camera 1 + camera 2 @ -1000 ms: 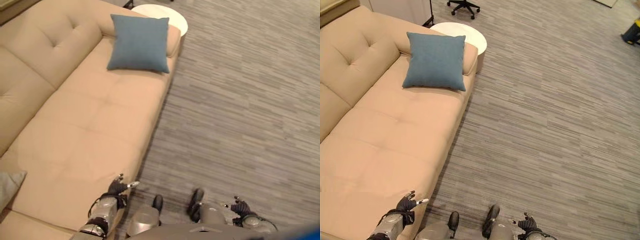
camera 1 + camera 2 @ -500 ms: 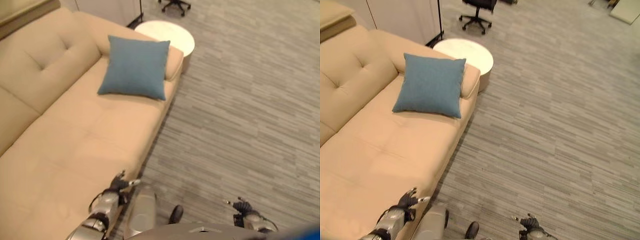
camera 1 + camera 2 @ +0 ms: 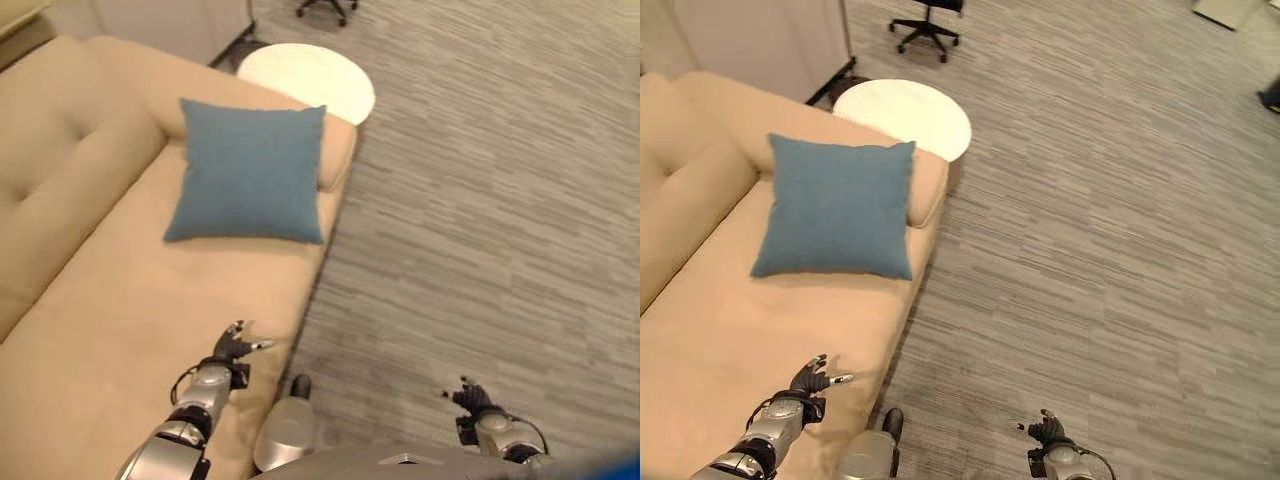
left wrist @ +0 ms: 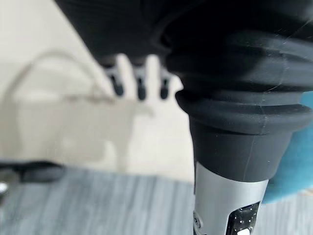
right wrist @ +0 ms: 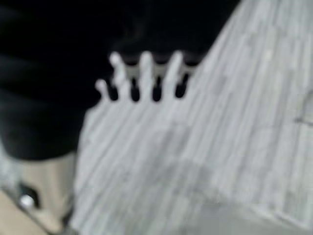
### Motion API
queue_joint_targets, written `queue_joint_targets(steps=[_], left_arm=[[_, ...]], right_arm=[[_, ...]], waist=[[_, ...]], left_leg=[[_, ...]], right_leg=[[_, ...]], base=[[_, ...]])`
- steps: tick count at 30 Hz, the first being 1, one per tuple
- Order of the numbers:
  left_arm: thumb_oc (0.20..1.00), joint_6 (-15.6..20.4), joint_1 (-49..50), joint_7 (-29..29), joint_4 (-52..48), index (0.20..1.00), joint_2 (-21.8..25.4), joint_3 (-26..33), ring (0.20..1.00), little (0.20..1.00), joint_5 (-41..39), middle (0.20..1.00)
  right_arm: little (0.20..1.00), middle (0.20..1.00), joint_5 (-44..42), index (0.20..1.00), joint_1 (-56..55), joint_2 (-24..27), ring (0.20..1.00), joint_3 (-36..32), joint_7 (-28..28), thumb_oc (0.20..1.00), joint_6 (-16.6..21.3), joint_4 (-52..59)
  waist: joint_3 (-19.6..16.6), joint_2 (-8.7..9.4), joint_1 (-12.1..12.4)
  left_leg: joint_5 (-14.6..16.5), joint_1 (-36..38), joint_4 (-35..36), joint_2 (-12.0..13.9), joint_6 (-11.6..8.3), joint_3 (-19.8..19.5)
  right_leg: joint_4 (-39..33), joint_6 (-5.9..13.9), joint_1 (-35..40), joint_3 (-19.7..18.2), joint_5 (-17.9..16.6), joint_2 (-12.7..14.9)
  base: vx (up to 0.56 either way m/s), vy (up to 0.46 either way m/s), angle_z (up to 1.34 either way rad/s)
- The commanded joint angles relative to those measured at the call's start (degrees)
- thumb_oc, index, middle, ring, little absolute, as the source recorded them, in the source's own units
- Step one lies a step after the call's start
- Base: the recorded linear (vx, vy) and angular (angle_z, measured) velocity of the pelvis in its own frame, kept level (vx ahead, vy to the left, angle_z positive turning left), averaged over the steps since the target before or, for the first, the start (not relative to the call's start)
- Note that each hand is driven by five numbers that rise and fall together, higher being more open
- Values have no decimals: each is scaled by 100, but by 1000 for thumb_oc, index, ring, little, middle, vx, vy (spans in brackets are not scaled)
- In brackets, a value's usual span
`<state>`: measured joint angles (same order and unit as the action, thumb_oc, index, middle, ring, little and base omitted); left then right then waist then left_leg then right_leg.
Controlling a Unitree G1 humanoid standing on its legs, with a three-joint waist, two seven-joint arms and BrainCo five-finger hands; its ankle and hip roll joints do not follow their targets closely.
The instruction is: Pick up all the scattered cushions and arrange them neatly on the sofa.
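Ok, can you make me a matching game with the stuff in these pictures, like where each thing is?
Things:
1. blue cushion
2. round white table
3. left hand
4. office chair

Places:
A. on the carpet, far from the robot
B. over the sofa's front edge
C. leaning on the sofa's armrest
D. beside the sofa's end

Pairs: 1-C, 2-D, 3-B, 4-A

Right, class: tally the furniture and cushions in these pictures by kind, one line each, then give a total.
Blue cushion: 1
Beige sofa: 1
Round white side table: 1
Office chair: 1
Total: 4
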<state>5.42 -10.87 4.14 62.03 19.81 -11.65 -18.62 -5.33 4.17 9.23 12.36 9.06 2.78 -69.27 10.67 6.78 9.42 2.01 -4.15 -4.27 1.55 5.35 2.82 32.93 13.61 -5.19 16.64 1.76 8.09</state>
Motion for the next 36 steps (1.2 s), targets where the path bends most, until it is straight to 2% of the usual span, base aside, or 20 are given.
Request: queue_joint_targets(steps=[1,3,5,9,11,13,15,18,19,20,21,22,23,24,25,27,28,30,33,36], left_arm=[[1000,140,75,32,49,1000,-151,60,1000,1000,18,1000],[1000,193,35,69,128,1000,-267,66,1000,1000,0,1000],[1000,207,16,75,138,1000,-309,57,1000,1000,-50,1000],[1000,271,-8,164,120,1000,-409,-3,1000,1000,-135,1000],[1000,284,-87,174,27,1000,-511,-122,1000,1000,-135,1000],[1000,283,-91,175,26,1000,-514,-122,1000,1000,-135,1000],[1000,293,-125,4,-249,1000,-674,-144,1000,1000,-373,1000],[1000,259,-18,43,-320,1000,-718,-83,1000,1000,-331,1000],[1000,223,-6,79,-282,1000,-774,-68,1000,1000,-262,1000],[1000,231,11,109,-276,1000,-775,-56,1000,1000,-220,1000],[1000,167,157,-2,-246,1000,-562,52,1000,1000,-154,1000],[1000,308,379,-82,-203,1000,-390,161,1000,1000,-16,1000],[1000,174,403,-239,-267,1000,-378,62,1000,1000,-10,1000],[1000,213,466,-172,-360,1000,-430,118,1000,1000,-113,1000],[1000,238,499,-203,-306,1000,-396,162,1000,1000,55,1000],[1000,216,450,-242,-362,1000,-347,220,1000,1000,-31,1000],[1000,289,490,-262,-555,1000,-319,158,1000,1000,-46,1000],[1000,302,505,-276,-648,1000,-370,124,1000,1000,-99,1000],[1000,369,335,-255,-792,1000,-382,54,1000,1000,-247,1000],[1000,380,364,-200,-705,1000,-407,95,1000,1000,-249,1000]], right_arm=[[1000,1000,176,1000,10,182,1000,10,4,1000,31,291],[1000,1000,89,1000,101,245,1000,9,25,1000,77,371],[1000,1000,83,1000,127,237,1000,64,-1,1000,66,401],[1000,1000,131,1000,253,243,1000,225,38,1000,99,525],[1000,1000,28,1000,350,297,1000,222,142,1000,160,558],[1000,1000,27,1000,356,299,1000,220,142,1000,163,553],[1000,1000,-49,1000,786,610,1000,262,241,1000,308,716],[1000,1000,111,1000,734,616,1000,257,277,1000,291,952],[1000,1000,212,1000,712,627,1000,224,349,1000,312,1021],[1000,1000,312,1000,693,634,1000,232,376,1000,302,1075],[1000,1000,335,1000,1326,1084,1000,119,129,1000,28,692],[1000,1000,-221,1000,929,1288,1000,97,-531,1000,550,1962],[1000,1000,212,1000,914,1193,1000,136,-267,1000,70,796],[1000,1000,313,1000,950,1030,1000,89,-29,1000,244,711],[1000,1000,-796,1000,761,769,1000,-108,-776,1000,455,1518],[1000,1000,-1048,1000,905,648,1000,-232,-598,1000,597,1355],[1000,1000,-1252,1000,942,592,1000,-335,-561,1000,672,1202],[1000,1000,-1278,1000,962,665,1000,-372,-554,1000,654,1123],[1000,1000,-1076,1000,977,827,1000,-374,-403,1000,662,919],[1000,1000,-1041,1000,835,896,1000,-404,-527,1000,532,829]], waist=[[-102,-167,48],[-89,-248,3],[-100,-241,-13],[-295,-194,19],[-242,-228,66],[-247,-238,42],[5,-244,312],[-12,-182,358],[-85,-230,340],[-185,-276,260],[-277,-225,445],[-252,-162,467],[-281,-154,531],[-267,-140,558],[-238,-210,458],[-193,-410,348],[-180,-599,270],[-200,-652,217],[-194,-660,157],[-273,-582,84]], left_leg=[[-28,61,333,-288,-226,-1043],[145,189,368,-318,-270,-1347],[201,226,330,-374,-292,-1531],[424,456,308,-206,-631,-2130],[300,126,-217,-88,-808,-2017],[332,87,-277,-91,-813,-2045],[381,-936,-1326,72,-791,-670],[407,-1244,-1202,127,-718,-22],[287,-1279,-834,259,-751,623],[-107,-1356,-474,340,-818,1467],[-91,-1047,-126,139,-741,1107],[-105,-908,-111,107,-719,1070],[-42,-825,-31,90,-652,1040],[-21,-672,95,33,-590,994],[5,-473,204,6,-527,987],[-4,-249,366,33,-434,880],[-155,-124,546,7,-387,605],[-180,18,686,-49,-431,396],[-121,72,696,-49,-500,152],[-117,156,753,-136,-508,51]], right_leg=[[-1676,-426,-190,7,-249,-244],[-2685,-417,-461,-606,-459,-165],[-2797,-422,-460,-756,-512,-207],[-3142,-490,-268,-393,-483,-291],[-3334,-562,-51,26,-409,-261],[-3344,-563,-47,55,-410,-267],[-3691,-637,406,761,-351,-112],[-3793,-598,523,998,-274,-102],[-3793,-528,642,1174,-102,-186],[-3793,-520,758,1474,2,-274],[-3781,-501,956,1625,37,-308],[-3525,-465,961,1640,76,-258],[-3360,-458,981,1689,135,-224],[-3082,-421,941,1708,173,-149],[-2588,-334,776,1585,84,-17],[-1605,-184,499,1433,4,179],[-1389,-294,123,960,55,36],[-1950,-341,159,662,163,22],[-2853,-352,139,394,-110,229],[-3012,-312,196,145,-256,155]], base=[[274,-33,-10],[391,-36,12],[346,-45,67],[418,-98,122],[234,-61,124],[70,-15,74],[118,-72,44],[138,-56,97],[417,-11,75],[569,72,161],[463,158,146],[332,160,138],[165,129,17],[126,184,14],[124,240,16],[123,253,34],[125,161,38],[133,1,14],[162,-117,34],[127,-55,52]])
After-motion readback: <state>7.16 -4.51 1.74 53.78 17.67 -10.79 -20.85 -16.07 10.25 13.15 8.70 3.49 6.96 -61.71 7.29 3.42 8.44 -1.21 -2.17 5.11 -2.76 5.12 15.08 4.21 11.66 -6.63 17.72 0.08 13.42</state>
